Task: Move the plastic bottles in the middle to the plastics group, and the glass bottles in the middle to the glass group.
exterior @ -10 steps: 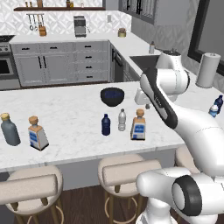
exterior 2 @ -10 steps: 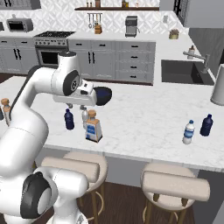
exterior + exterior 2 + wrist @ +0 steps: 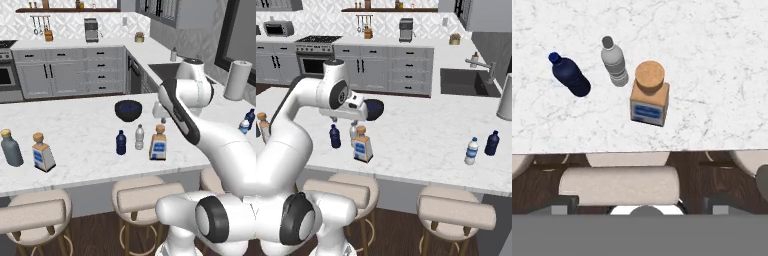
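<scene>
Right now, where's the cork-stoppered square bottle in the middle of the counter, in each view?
Left base view: the square cork-stoppered bottle is right of centre, near the counter's front edge, just right of the clear bottle.
Right base view: left of centre, below the arm's hand, right of the navy bottle.
Hand view: centre, cork top facing the camera, label toward the stools.
Shared landmark: the navy and clear bottles standing beside it.

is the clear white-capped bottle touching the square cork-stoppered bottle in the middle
Apart. The hand view shows a strip of white marble counter between the small clear plastic bottle and the square cork-stoppered glass bottle.
</scene>
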{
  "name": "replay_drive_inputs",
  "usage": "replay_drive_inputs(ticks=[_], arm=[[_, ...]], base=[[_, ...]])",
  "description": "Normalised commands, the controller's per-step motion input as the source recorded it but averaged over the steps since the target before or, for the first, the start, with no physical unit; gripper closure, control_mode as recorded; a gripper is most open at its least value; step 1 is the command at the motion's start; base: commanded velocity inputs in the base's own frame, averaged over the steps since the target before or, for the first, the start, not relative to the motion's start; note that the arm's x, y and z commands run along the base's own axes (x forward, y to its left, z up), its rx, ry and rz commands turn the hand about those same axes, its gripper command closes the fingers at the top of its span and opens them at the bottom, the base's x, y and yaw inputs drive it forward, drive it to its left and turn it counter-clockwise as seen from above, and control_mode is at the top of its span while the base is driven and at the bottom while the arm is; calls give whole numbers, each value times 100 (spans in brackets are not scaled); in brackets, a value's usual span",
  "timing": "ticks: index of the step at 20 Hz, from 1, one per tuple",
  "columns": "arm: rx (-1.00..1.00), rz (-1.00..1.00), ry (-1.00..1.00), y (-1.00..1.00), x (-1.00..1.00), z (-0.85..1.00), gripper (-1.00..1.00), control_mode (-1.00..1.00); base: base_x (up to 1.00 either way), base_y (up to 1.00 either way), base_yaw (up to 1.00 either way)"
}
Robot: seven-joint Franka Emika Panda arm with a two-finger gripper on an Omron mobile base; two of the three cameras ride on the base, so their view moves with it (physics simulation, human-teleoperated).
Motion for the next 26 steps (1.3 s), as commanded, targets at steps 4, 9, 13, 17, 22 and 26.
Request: replay_drive_inputs(ticks=[4, 9, 13, 17, 22, 26], arm=[[0, -1, 11, -31, 86, -13, -100, -100], [0, 0, 9, -30, 98, -26, -100, -100], [-1, 0, 5, 4, 68, -31, -100, -100], [-2, 0, 7, 16, 34, -30, -100, -100], [0, 0, 3, 1, 13, -17, -100, -100], [0, 0, 3, 4, -13, 0, -100, -100]], base=[[0, 0, 0], [0, 0, 0], [0, 0, 0], [0, 0, 0], [0, 0, 0], [0, 0, 0]])
